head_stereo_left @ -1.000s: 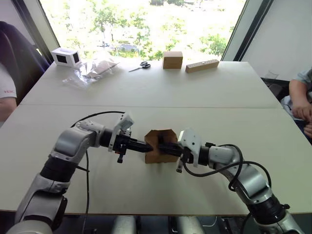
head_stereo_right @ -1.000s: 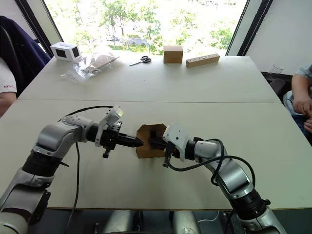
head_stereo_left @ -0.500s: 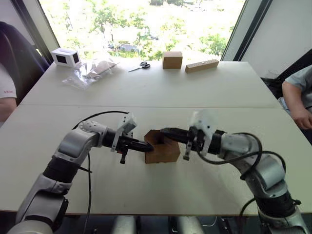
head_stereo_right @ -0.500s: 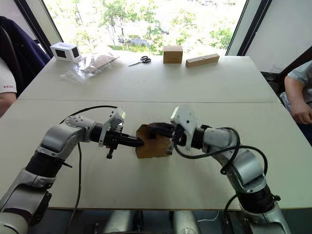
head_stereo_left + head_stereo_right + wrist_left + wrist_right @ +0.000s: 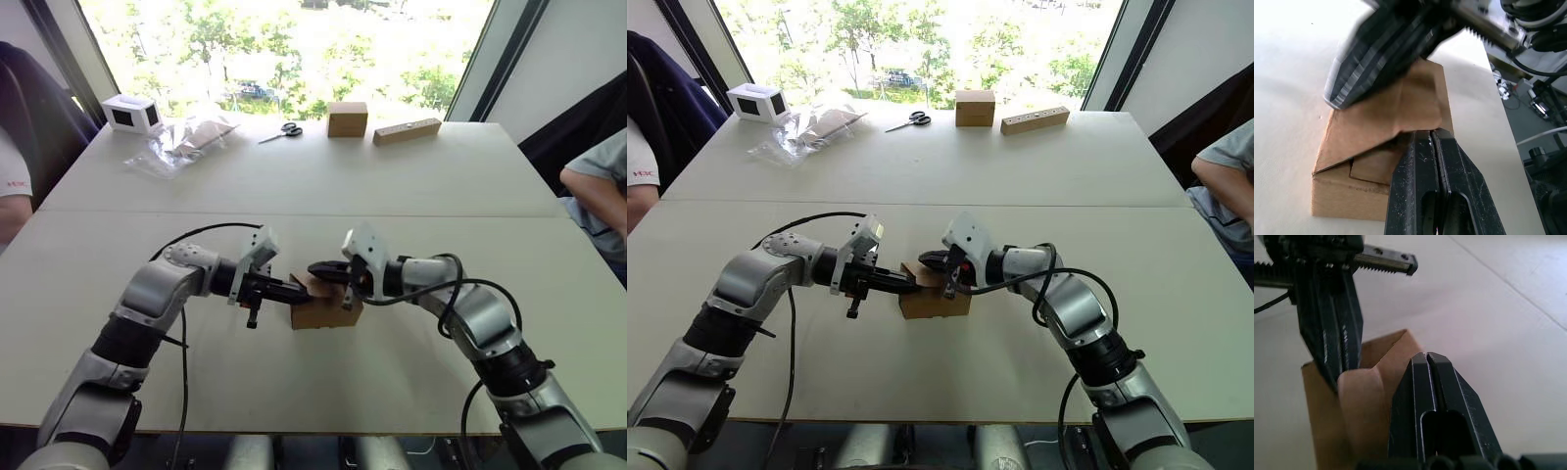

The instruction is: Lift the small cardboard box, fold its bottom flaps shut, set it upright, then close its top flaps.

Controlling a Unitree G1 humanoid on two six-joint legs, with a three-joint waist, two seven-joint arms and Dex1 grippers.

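Daylight from a wide window falls across the pale bench (image 5: pixel 323 186), which carries the small cardboard box (image 5: pixel 326 311) near its front middle. Left tool (image 5: pixel 304 293) reaches in from the robot's left, its two black fingers pressed together with no gap and nothing between them, tips resting against the box's upper left edge. Right tool (image 5: pixel 315 269) comes from the robot's right, fingers likewise closed on themselves and holding nothing, its tips lying on the top flaps (image 5: pixel 1400 110). In the left wrist view one brown flap is bent down over the opening under the right tool, with a second panel partly tucked beneath it; the box sits on the bench with its upper end not fully flat. Both tools meet over the box's top, nearly tip to tip.

At the far edge stand a tidy brown cube box (image 5: pixel 347 119), scissors (image 5: pixel 281 132) just left of it, and a long cardboard bar (image 5: pixel 406 131) to its right. Farther left lie a crumpled clear plastic bag (image 5: pixel 181 142) and a small white device (image 5: pixel 132 114). A person's arm (image 5: pixel 593 181) shows at the right edge.
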